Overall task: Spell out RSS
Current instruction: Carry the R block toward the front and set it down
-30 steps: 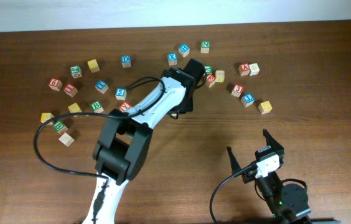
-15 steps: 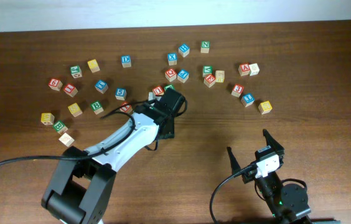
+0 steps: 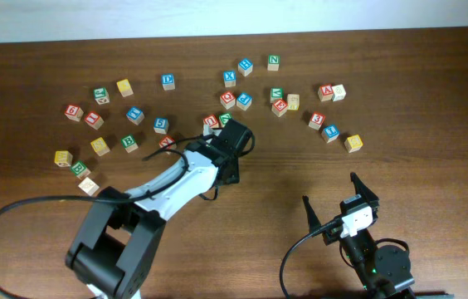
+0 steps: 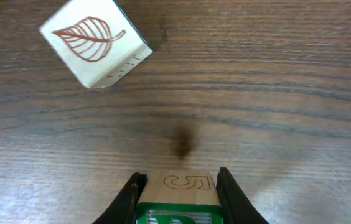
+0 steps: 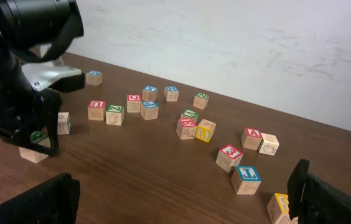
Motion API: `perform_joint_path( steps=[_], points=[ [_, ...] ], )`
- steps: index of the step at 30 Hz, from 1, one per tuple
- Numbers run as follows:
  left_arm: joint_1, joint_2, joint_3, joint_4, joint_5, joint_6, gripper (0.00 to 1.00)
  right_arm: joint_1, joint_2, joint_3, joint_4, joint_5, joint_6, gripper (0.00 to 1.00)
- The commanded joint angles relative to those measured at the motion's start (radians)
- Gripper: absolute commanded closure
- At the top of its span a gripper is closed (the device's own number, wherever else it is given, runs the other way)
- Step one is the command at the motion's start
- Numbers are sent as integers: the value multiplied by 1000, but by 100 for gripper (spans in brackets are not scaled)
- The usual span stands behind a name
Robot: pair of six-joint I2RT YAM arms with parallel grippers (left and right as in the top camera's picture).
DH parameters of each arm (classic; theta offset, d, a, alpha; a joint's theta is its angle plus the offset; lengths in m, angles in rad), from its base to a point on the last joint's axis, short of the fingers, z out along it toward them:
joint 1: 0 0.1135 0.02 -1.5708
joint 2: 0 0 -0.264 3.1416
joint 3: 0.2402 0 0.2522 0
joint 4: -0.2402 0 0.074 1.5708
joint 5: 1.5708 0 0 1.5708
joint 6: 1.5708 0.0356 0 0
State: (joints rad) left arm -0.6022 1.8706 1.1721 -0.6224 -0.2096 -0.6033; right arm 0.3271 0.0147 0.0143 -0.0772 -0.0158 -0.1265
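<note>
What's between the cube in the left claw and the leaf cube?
Between the held cube and the leaf cube lies only bare table with one dark spot, shown in the left wrist view.

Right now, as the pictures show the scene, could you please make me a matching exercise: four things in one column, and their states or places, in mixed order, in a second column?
Things
1. left pincer
2. right pincer
3. leaf cube
4. N cube

States or places
A. green top, farthest back in the overhead view
B. open, holding nothing
C. shut on the green-faced cube
D. lying free, touched by no pincer

Pairs: 1-C, 2-B, 3-D, 4-A
</note>
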Motion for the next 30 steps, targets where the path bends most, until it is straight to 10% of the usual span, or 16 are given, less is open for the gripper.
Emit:
perform_joint_path(
  steps=[1, 14, 24, 30],
  points=[
    [-5, 37, -10, 10, 5, -9, 94, 1, -8, -9, -1, 12, 15, 2],
    [-5, 42, -10, 8, 4, 13, 60, 1, -8, -9, -1, 12, 15, 2],
    [-5, 41, -9, -10, 8, 13, 75, 1, -8, -9, -1, 12, 15, 2],
    [-5, 41, -9, -11, 8, 13, 60, 1, -8, -9, -1, 12, 15, 2]
  ],
)
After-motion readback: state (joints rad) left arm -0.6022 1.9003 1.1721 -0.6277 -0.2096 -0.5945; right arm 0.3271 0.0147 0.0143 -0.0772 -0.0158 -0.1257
